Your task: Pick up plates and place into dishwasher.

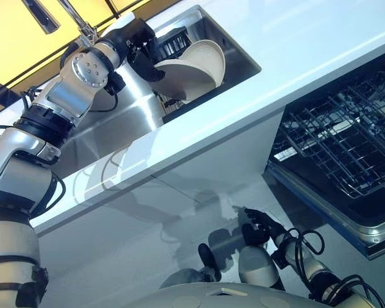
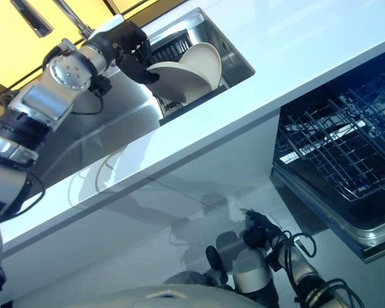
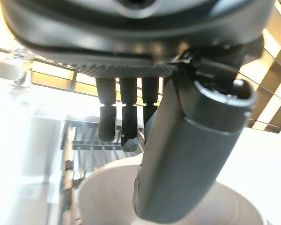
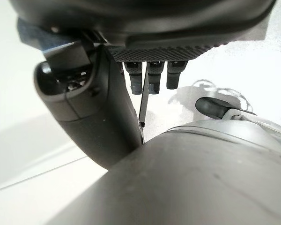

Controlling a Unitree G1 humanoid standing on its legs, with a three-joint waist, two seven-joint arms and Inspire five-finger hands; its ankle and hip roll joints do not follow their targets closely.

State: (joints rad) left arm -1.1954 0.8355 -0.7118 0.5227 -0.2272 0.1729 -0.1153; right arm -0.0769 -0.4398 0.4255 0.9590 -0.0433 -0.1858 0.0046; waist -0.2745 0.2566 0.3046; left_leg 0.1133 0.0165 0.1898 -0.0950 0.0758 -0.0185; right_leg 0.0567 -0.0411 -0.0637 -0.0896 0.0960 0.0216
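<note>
A cream plate (image 1: 196, 67) stands tilted on edge in the steel sink (image 1: 115, 128), and my left hand (image 1: 138, 42) is shut beside its rim, not holding it. In the left wrist view the thumb (image 3: 192, 154) lies across the plate (image 3: 103, 197) while the fingers (image 3: 124, 126) hang clear of it. The open dishwasher's dark wire rack (image 1: 346, 141) juts out under the counter at the right. My right hand (image 1: 260, 226) hangs low in front of the white cabinet, well below the counter, with relaxed fingers and nothing in it.
A white counter (image 1: 308, 45) runs between the sink and the dishwasher. A dark dish rack (image 1: 173, 42) stands in the sink behind the plate. A faucet (image 1: 77, 19) rises at the sink's far side. The dishwasher door (image 1: 346, 224) sticks out at the lower right.
</note>
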